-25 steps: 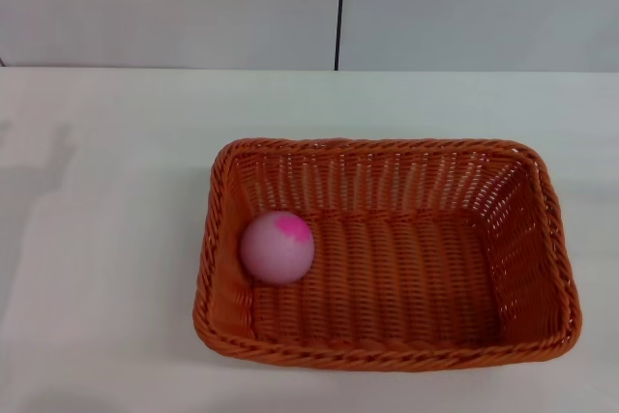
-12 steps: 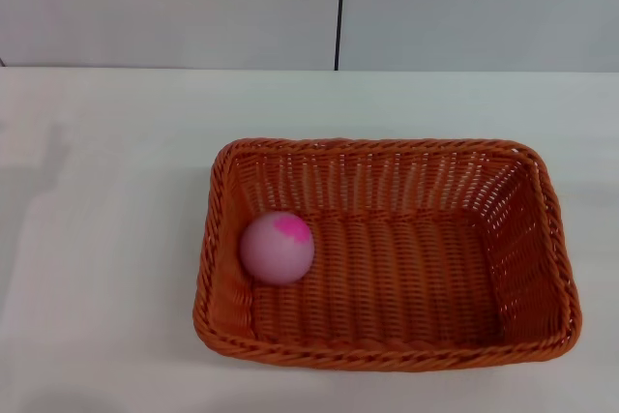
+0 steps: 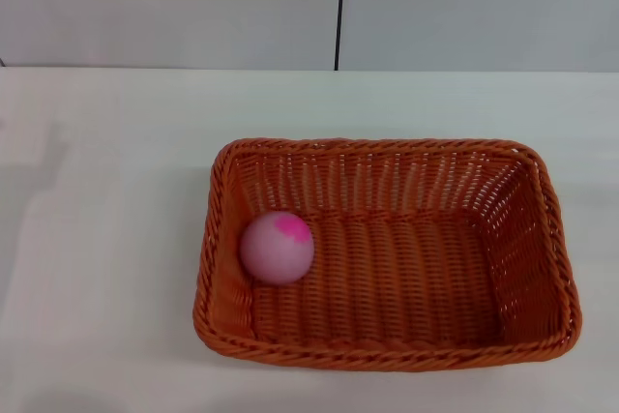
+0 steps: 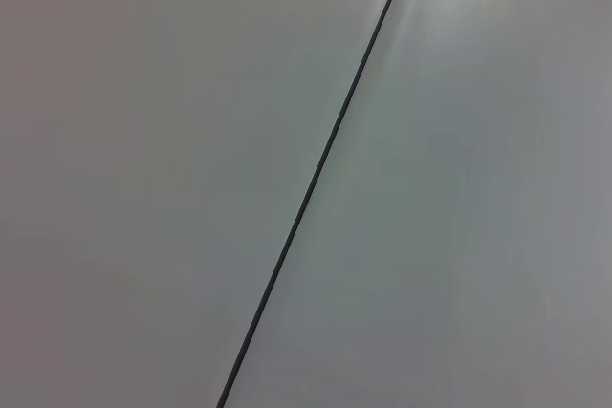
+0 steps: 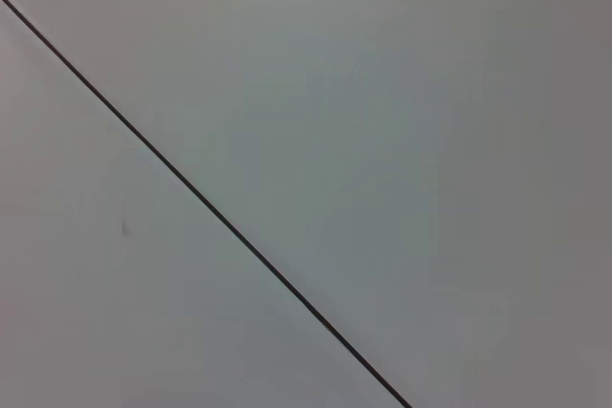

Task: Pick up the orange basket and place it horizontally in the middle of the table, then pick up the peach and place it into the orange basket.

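- Peach point(image 3: 278, 248) sits inside the orange basket point(image 3: 387, 345), against its left wall, mid-counter point(image 3: 106, 239).
- Neither claw in view, so you can't tell their state (wrist views show only wall).
- Peach looks smooth, light; grip across its middle.

No part of the robot's body shows in any view. Both wrist views show only a plain grey wall panel point(image 4: 459, 188) with a thin dark seam point(image 4: 316, 179).

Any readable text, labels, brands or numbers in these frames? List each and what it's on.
None. The orange basket, the peach and the table carry no writing in the head view. Both wrist views show only plain wall panels with a dark seam.
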You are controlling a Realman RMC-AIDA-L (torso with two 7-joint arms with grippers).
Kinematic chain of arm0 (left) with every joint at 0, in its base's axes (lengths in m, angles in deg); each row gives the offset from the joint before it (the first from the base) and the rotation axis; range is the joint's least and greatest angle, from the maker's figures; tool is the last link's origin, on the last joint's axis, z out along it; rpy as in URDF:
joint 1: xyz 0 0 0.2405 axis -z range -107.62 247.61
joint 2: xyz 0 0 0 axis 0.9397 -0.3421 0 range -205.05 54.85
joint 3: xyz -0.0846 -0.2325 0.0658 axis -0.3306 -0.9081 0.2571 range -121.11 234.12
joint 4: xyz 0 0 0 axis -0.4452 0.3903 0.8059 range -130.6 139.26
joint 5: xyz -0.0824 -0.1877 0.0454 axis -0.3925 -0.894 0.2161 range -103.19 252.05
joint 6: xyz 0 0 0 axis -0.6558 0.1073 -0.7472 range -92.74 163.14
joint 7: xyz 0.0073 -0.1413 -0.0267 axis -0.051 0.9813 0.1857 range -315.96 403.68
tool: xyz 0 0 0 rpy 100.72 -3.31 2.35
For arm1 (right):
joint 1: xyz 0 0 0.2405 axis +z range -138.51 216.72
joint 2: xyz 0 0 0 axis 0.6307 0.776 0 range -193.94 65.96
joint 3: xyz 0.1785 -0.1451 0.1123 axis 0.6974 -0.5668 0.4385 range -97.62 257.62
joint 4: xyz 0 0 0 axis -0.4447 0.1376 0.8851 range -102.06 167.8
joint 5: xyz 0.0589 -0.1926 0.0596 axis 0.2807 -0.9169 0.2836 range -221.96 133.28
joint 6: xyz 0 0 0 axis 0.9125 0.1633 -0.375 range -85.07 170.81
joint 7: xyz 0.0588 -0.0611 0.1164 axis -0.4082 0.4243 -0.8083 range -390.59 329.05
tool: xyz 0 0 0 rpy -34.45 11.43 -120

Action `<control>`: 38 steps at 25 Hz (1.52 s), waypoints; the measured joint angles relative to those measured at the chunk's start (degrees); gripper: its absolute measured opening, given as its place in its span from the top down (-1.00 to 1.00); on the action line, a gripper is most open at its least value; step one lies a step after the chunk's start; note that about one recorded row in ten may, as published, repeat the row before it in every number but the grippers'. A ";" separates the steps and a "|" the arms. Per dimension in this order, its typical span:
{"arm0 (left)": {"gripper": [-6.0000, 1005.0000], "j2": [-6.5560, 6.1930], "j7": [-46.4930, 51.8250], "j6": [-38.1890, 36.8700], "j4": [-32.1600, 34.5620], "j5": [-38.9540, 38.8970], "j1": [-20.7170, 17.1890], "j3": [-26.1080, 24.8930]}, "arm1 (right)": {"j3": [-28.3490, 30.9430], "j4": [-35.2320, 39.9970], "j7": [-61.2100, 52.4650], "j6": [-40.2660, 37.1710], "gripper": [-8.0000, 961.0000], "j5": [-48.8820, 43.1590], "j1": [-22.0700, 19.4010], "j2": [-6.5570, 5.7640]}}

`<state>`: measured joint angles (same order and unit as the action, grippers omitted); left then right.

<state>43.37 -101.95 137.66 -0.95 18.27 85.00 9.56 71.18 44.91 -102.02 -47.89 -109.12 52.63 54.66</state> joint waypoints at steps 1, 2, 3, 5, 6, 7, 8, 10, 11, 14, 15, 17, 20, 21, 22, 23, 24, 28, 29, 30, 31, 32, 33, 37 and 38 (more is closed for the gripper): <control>-0.71 0.00 0.00 0.00 0.01 0.00 0.01 -0.05 | 0.00 0.00 0.00 0.05 0.21 0.00 0.00 0.00; -0.71 0.00 0.00 0.00 0.01 0.00 0.01 -0.05 | 0.00 0.00 0.00 0.09 0.21 0.00 0.00 0.00; -0.71 0.00 0.00 0.00 0.01 0.00 0.02 -0.07 | -0.01 0.00 0.00 0.17 0.21 0.00 0.00 0.00; -0.71 0.00 0.00 0.00 0.01 0.00 0.03 -0.07 | -0.02 -0.01 -0.01 0.45 0.21 0.00 0.00 0.03; -0.71 0.00 0.00 0.00 0.01 0.00 0.03 -0.07 | -0.03 -0.05 -0.16 0.63 0.21 0.00 0.00 0.05; -0.71 0.00 0.00 -0.01 0.01 0.00 0.03 -0.07 | -0.04 -0.07 -0.21 0.66 0.21 0.00 0.00 0.06; -0.71 0.00 0.00 -0.01 0.01 0.00 0.03 -0.07 | -0.04 -0.07 -0.21 0.66 0.21 0.00 0.00 0.06; -0.71 0.00 0.00 -0.06 0.01 0.00 0.03 -0.09 | -0.05 -0.08 -0.27 0.67 0.21 0.00 0.00 0.07; -0.71 0.00 0.02 -0.09 0.01 0.00 0.02 -0.13 | -0.06 -0.09 -0.30 0.67 0.21 0.00 -0.04 0.08; -0.71 0.00 0.05 -0.09 0.01 0.00 0.00 -0.15 | -0.06 -0.09 -0.34 0.68 0.21 0.00 -0.10 0.09; -0.71 0.00 0.05 -0.08 0.01 0.00 -0.01 -0.15 | -0.06 -0.09 -0.35 0.68 0.21 0.00 -0.13 0.09; -0.71 0.00 0.06 -0.09 0.01 0.00 -0.05 -0.16 | -0.06 -0.17 -0.35 0.68 0.21 0.00 -0.16 0.09; -0.71 0.00 0.17 -0.09 0.01 0.00 -0.17 -0.16 | -0.06 -0.28 -0.37 0.68 0.21 0.00 -0.25 0.09; -0.71 0.00 0.32 -0.08 0.01 0.00 -0.20 -0.18 | -0.06 -0.31 -0.39 0.68 0.21 0.00 -0.34 0.09; -0.71 0.00 0.54 -0.09 0.01 0.00 -0.23 -0.21 | -0.06 -0.35 -0.40 0.68 0.21 0.00 -0.37 0.09; -0.71 0.00 0.63 -0.08 0.01 0.00 -0.25 -0.25 | -0.06 -0.35 -0.40 0.68 0.21 0.00 -0.37 0.09; -0.71 0.00 0.64 -0.08 0.01 0.00 -0.26 -0.26 | -0.06 -0.44 -0.42 0.68 0.21 0.00 -0.40 0.09; -0.71 -0.03 0.71 -0.07 0.01 0.00 -0.42 -0.33 | -0.05 -0.91 -0.48 0.68 0.21 0.00 -0.50 0.09; -0.71 -0.03 0.71 -0.07 0.01 0.00 -0.42 -0.33 | -0.05 -0.91 -0.48 0.68 0.21 0.00 -0.50 0.09; -0.71 -0.05 0.74 -0.07 0.01 0.00 -0.44 -0.33 | -0.05 -0.94 -0.47 0.67 0.21 0.00 -0.50 0.09; -0.71 -0.07 0.75 -0.06 0.01 0.00 -0.49 -0.33 | -0.06 -0.95 -0.48 0.67 0.21 0.00 -0.51 0.09; -0.71 -0.07 0.75 -0.05 0.01 0.00 -0.52 -0.33 | -0.05 -0.97 -0.48 0.67 0.21 0.00 -0.52 0.09; -0.71 -0.08 0.81 0.08 0.01 0.00 -0.68 -0.33 | -0.06 -1.01 -0.48 0.67 0.21 0.00 -0.58 0.09; -0.71 -0.09 0.89 0.22 0.01 0.00 -0.89 -0.33 | -0.05 -1.09 -0.48 0.67 0.21 0.00 -0.67 0.09; -0.71 -0.08 1.24 0.22 0.01 0.00 -0.93 -0.45 | -0.06 -1.16 -0.48 0.66 0.21 0.00 -0.70 0.09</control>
<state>43.29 -100.71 137.88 -0.94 18.27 84.06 9.10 71.12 43.75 -102.49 -47.22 -109.12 51.94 54.74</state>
